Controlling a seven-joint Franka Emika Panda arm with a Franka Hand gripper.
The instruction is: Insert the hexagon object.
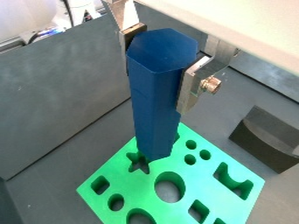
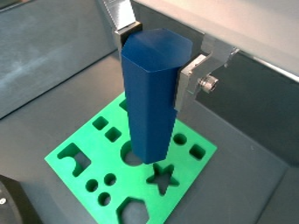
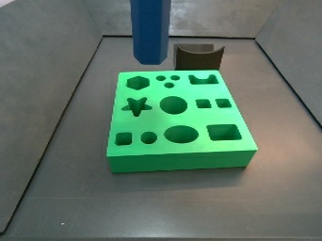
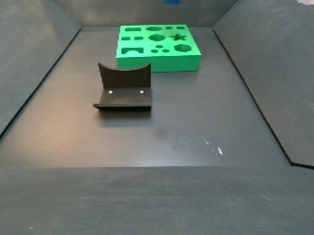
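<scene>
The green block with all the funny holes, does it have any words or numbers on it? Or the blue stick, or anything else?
None: no words, numbers or signs can be read in any view.
The green block bears only shaped holes.
The blue hexagon object, held upright in the tool above the block, is plain.
The dark brown curved block is plain too.
</scene>
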